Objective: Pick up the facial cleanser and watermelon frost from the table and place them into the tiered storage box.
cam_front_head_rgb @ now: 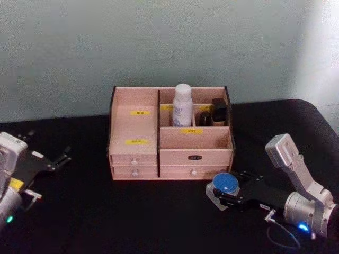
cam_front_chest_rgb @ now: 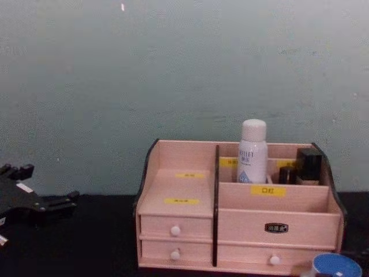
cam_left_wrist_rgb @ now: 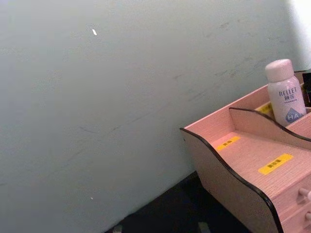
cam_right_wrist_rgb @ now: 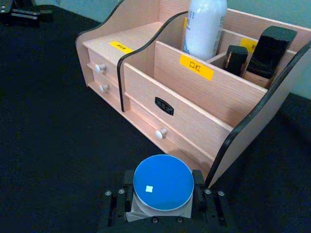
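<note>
The facial cleanser (cam_front_head_rgb: pixel 183 106) (cam_left_wrist_rgb: pixel 286 94) (cam_right_wrist_rgb: pixel 204 26) (cam_front_chest_rgb: pixel 252 153) stands upright in a back compartment of the tiered storage box (cam_front_head_rgb: pixel 132 127) (cam_left_wrist_rgb: pixel 233 184) (cam_right_wrist_rgb: pixel 194 104) (cam_front_chest_rgb: pixel 184 190). The watermelon frost (cam_front_head_rgb: pixel 226 183) (cam_right_wrist_rgb: pixel 163 182) (cam_front_chest_rgb: pixel 336 266), a squat jar with a blue lid, sits low in front of the box's right corner. My right gripper (cam_front_head_rgb: pixel 225 194) (cam_right_wrist_rgb: pixel 163 190) is shut on it, one finger on each side. I cannot tell whether the jar touches the table. My left gripper (cam_front_head_rgb: pixel 63 155) (cam_front_chest_rgb: pixel 66 199) rests open at the far left, away from the box.
Small black bottles (cam_front_head_rgb: pixel 218 110) (cam_right_wrist_rgb: pixel 274 46) (cam_front_chest_rgb: pixel 308 164) fill the box's back right compartments. The front right compartment in front of the yellow label (cam_right_wrist_rgb: pixel 196 67) is open. The table (cam_front_head_rgb: pixel 132 211) is covered in black cloth, with a pale wall close behind the box.
</note>
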`<state>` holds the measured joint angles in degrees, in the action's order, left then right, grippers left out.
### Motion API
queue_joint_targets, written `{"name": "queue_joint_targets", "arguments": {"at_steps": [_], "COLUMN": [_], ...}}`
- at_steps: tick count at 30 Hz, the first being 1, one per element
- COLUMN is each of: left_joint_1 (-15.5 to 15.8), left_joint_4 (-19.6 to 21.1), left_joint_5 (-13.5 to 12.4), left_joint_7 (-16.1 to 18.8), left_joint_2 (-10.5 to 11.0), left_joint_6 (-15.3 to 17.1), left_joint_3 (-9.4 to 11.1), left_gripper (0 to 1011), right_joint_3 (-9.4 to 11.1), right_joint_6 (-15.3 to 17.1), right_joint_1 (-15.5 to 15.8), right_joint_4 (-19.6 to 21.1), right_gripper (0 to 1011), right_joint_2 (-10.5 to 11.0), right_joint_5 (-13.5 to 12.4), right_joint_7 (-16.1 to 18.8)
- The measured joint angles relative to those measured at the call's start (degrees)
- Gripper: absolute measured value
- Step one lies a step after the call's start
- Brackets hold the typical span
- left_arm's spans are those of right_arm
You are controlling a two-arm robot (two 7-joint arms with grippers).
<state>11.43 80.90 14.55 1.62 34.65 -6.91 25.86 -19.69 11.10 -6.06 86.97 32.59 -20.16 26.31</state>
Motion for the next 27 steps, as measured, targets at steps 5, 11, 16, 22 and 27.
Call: {"name": "queue_joint_targets", "arguments": {"at_steps": [5,11,16,22,27], "left_joint_1": [0.0,0.0,0.0,0.0,0.0], "left_joint_4": [0.0,0.0,0.0,0.0,0.0], "left_joint_5": [0.0,0.0,0.0,0.0,0.0], "left_joint_7": [0.0,0.0,0.0,0.0,0.0], "left_joint_2": [0.0,0.0,0.0,0.0,0.0], "left_joint_6": [0.0,0.0,0.0,0.0,0.0], "left_joint_3": [0.0,0.0,0.0,0.0,0.0], "left_gripper": [1001,1001,1001,1001,1001], "right_joint_3": [0.0,0.0,0.0,0.1,0.0], "right_joint_6": [0.0,-0.8,-1.6,-2.3,-2.9], "right_joint_1": [0.0,0.3,0.4,0.5,0.5], "right_joint_4": [0.0,0.3,0.7,1.2,1.7], "right_gripper": [708,708,708,708,708], "right_joint_2": [0.0,0.2,0.5,0.9,1.2], "right_joint_5": [0.0,0.3,0.0,-0.5,-0.9], "right_joint_7": [0.0,0.1,0.6,1.3,2.0]}}
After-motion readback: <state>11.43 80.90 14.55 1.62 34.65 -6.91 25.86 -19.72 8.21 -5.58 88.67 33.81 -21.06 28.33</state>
